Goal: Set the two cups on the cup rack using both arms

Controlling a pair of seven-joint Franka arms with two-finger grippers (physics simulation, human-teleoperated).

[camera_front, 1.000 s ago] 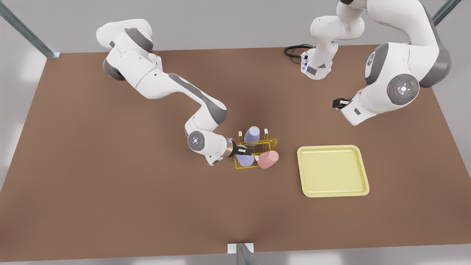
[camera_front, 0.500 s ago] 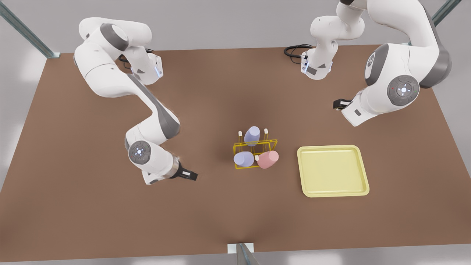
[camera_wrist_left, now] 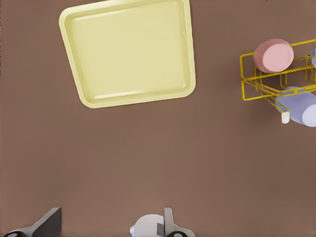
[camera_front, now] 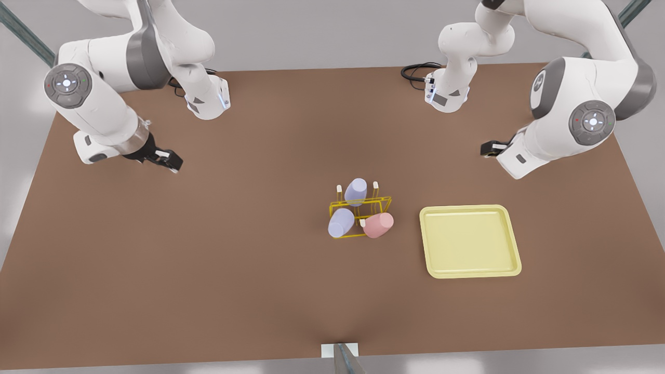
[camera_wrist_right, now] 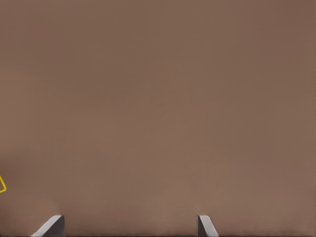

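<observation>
Brown tabletop spreads under both my arms. Near the middle of the front view stands the yellow wire cup rack, and all three cups sit on it. The pink cup is at the rack's lower right corner. A lavender cup leans at the lower left corner, tilted toward the front view's left. The second lavender cup sits at the rack's upper side, between two white-tipped pegs. Just to the right of the rack in the front view lies the flat pale-yellow tray, apart from the rack.

My left claw hangs in the upper right of the front view, above the tray and well away from the cups. Through its wrist camera I see the left claw spread wide and holding nothing, with the tray, the rack, the pink cup's round end and one lavender cup beyond it.

My right claw sits in the upper left of the front view, far from the rack, over bare table. Its wrist camera shows the right claw with its fingers parted and empty, and a sliver of the rack's yellow wire at the frame's edge.
</observation>
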